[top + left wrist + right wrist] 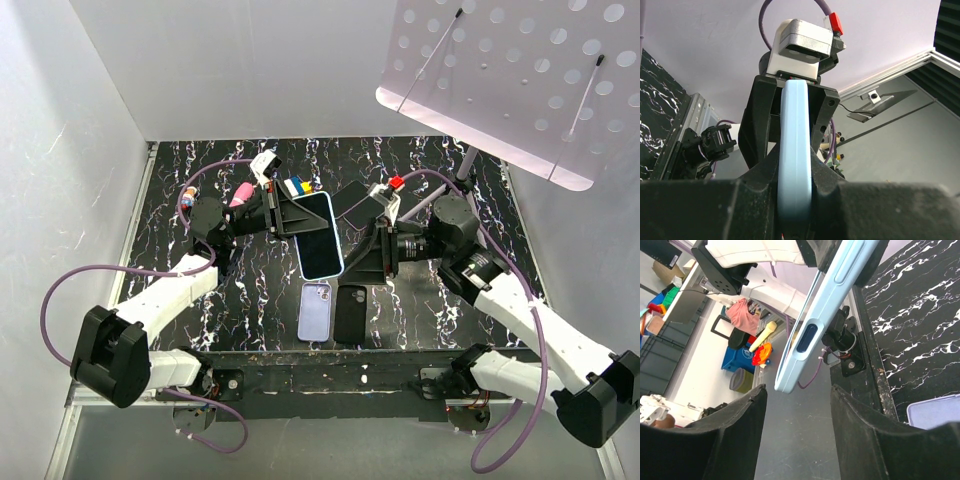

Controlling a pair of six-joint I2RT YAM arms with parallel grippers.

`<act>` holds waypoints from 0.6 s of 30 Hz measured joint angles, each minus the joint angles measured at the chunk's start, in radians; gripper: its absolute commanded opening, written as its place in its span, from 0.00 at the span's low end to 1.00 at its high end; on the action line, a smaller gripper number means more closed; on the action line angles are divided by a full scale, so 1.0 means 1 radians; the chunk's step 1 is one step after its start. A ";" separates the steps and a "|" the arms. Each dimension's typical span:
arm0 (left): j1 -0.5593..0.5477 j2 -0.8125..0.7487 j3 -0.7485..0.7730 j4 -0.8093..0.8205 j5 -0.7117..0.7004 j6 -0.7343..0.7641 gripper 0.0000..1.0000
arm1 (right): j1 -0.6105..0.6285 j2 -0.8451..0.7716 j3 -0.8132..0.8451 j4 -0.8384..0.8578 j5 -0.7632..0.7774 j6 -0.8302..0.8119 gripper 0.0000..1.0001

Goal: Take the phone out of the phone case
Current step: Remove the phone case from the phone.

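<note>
A phone in a light blue case (320,238) hangs above the middle of the black marbled table (450,165), dark screen facing up. My left gripper (290,215) is shut on its upper left end. In the left wrist view the case's blue edge (795,150) stands squeezed between my two fingers (762,172). My right gripper (385,250) is open just right of the phone and does not touch it. In the right wrist view the case (815,325) hangs ahead of my spread fingers (740,425), its side button showing.
A lavender case (315,310) and a black phone-shaped slab (350,313) lie flat side by side near the table's front edge. Another dark flat item (350,200) lies behind the grippers. A perforated white board (520,70) overhangs the back right. White walls close in both sides.
</note>
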 measured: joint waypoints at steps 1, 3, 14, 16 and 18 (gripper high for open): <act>0.000 0.000 0.000 -0.002 0.001 0.000 0.00 | 0.000 0.006 0.000 0.008 -0.001 0.004 0.54; 0.000 0.000 0.000 -0.005 0.003 0.002 0.00 | 0.000 0.018 0.000 0.027 -0.008 0.017 0.47; 0.002 0.024 0.001 0.093 0.044 -0.040 0.00 | 0.005 0.064 0.008 0.103 -0.105 0.043 0.01; -0.002 0.049 0.005 0.155 0.066 -0.078 0.00 | 0.010 0.067 0.011 0.098 -0.124 0.008 0.01; -0.014 0.084 0.011 0.230 0.079 -0.134 0.00 | 0.028 0.067 0.042 0.020 -0.127 -0.095 0.01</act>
